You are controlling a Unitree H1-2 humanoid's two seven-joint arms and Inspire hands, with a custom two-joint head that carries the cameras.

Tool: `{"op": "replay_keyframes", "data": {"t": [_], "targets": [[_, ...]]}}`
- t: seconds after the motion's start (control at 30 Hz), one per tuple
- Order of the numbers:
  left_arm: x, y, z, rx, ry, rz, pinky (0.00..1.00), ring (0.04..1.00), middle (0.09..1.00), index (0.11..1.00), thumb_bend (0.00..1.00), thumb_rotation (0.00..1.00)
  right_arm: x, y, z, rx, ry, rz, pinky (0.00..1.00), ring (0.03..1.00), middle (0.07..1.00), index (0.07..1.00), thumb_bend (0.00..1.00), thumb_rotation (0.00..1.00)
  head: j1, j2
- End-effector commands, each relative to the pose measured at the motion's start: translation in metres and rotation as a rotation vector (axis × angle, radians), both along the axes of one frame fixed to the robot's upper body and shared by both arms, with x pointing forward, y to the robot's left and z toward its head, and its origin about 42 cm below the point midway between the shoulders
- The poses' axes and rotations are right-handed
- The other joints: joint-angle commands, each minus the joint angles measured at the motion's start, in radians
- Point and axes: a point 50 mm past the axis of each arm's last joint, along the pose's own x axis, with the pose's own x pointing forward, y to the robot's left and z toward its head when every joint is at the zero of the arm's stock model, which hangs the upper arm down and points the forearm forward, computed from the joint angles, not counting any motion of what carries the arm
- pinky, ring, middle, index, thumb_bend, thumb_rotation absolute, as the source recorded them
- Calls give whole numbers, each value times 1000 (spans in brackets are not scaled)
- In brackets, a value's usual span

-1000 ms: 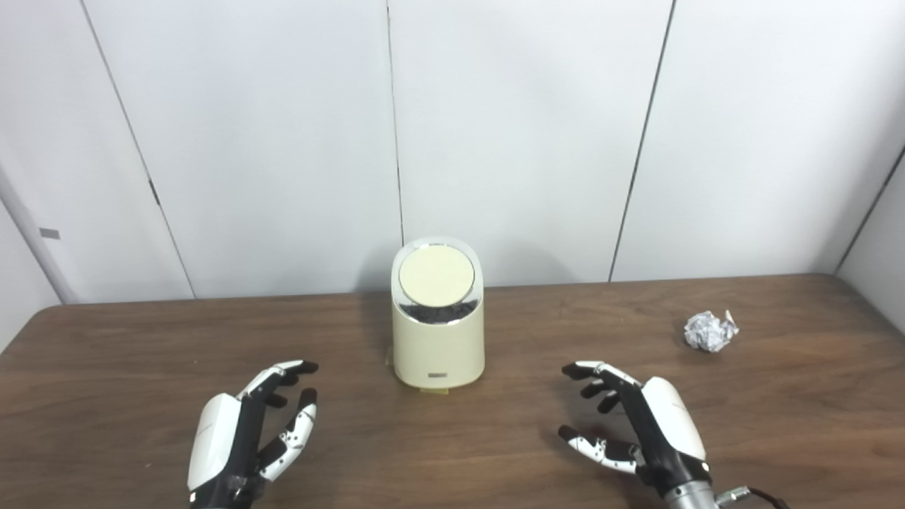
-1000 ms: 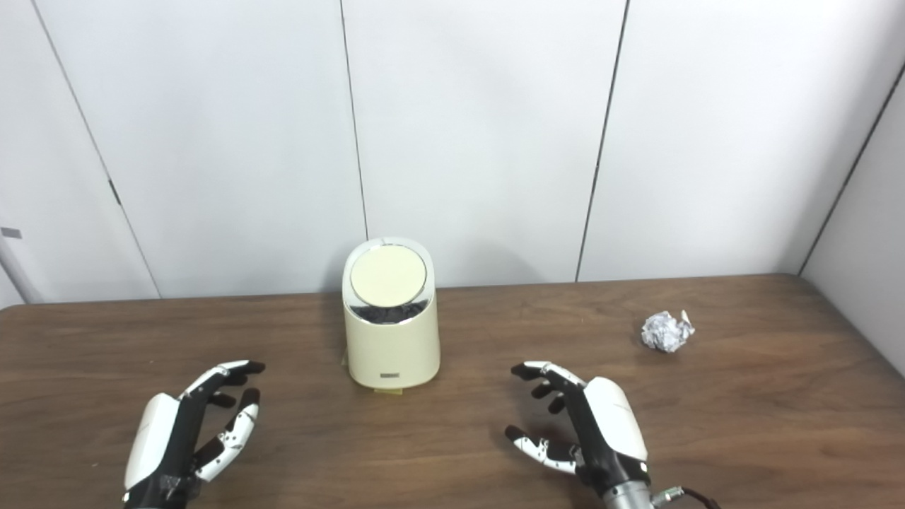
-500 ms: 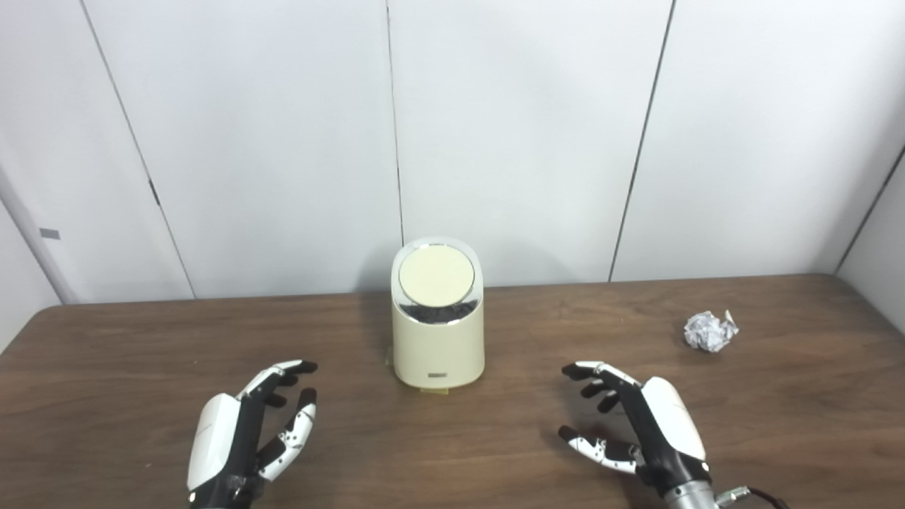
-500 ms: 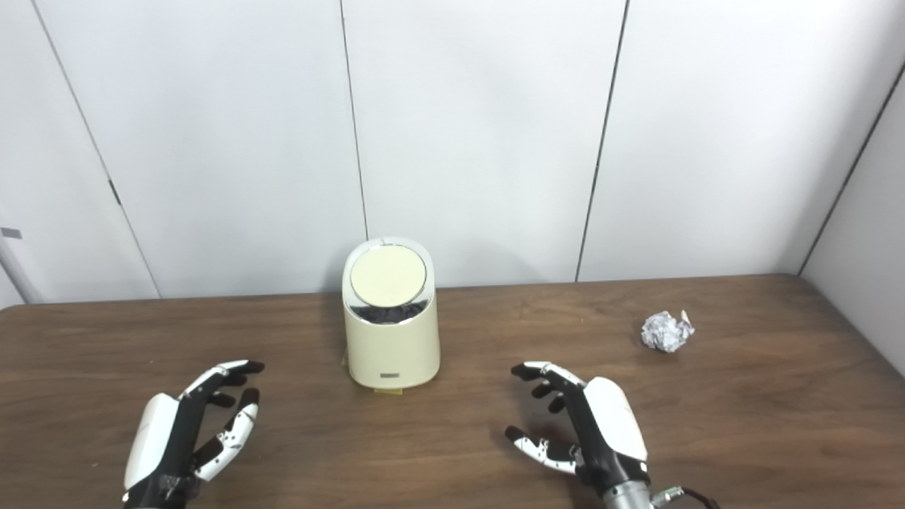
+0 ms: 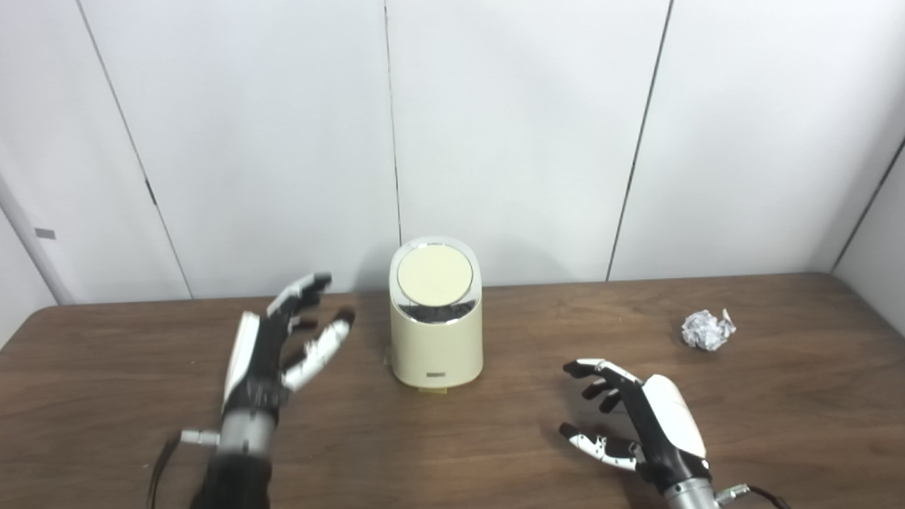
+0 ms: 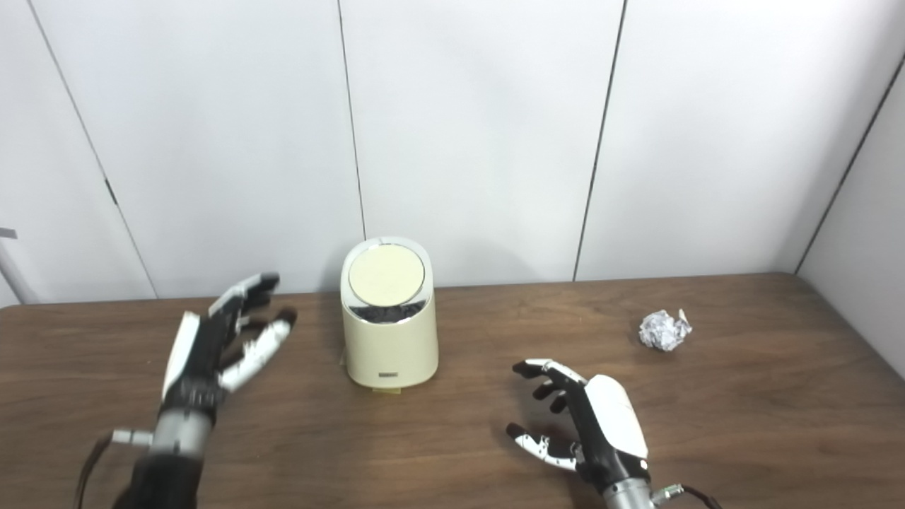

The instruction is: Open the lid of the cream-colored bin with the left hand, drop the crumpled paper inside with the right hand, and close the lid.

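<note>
A: Item one, far left: left hand, raised above the table, fingers spread, holding nothing. Just left of the bin, not touching.

B: Noted. Item two?

A: Centre, toward the far edge: cream-colored bin, upright, rounded body, small label low on the near face. Lid round, pale, tilted toward the viewer, seated in a bright rim. Dark strip showing below the lid's near edge; cannot tell whether gap or trim. Otherwise down, so opening not yet done.

B: Handling?

A: Probably hard plastic, smooth, light enough to slide if pushed from the side. Best taken at the lid's near edge or pressed on its face; hinge type not visible. Downward force safer than sideways.

B: Item three?

A: Right of centre, near edge: right hand, low over the table, fingers loosely curled and apart, empty.

B: Item four?

A: Far right: crumpled paper, whitish ball, loose on the table, well apart from bin and from right hand. Likely very light, soft, compressible, not fragile. To be pinched around the middle with gentle closure; liable to skid away if nudged first.

B: Backdrop?

A: Pale wall panels behind.
</note>
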Motion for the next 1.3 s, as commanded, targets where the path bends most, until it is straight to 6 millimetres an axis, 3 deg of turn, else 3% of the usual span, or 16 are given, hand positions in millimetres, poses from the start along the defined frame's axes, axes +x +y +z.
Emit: {"op": "replay_keyframes", "data": {"t": [0.0, 0.2, 0.5, 0.77, 1.27], "targets": [[14, -12, 40, -27, -30, -28, 821, 891, 894, 890, 825, 515, 2, 4, -3, 15, -19, -5, 459, 598, 710, 696, 324, 90, -1, 1], [35, -19, 62, -20, -31, -69, 852, 934, 949, 962, 823, 442, 1, 7, -3, 21, -13, -4, 466, 602, 716, 699, 326, 96, -3, 2], [61, -38, 78, -19, -14, -109, 855, 955, 971, 990, 874, 323, 0, 11, -3, 21, -4, 1, 465, 604, 718, 702, 332, 79, -7, 2], [73, -53, 71, -62, 46, -149, 943, 1000, 1000, 1000, 881, 219, 1, 14, -4, 16, -13, 9, 491, 627, 712, 695, 338, 45, -14, 3], [82, -61, 55, 120, 114, -90, 907, 988, 1000, 1000, 956, 68, 0, 17, -4, 21, -3, 17, 524, 654, 715, 695, 330, 54, -22, 7]]}}
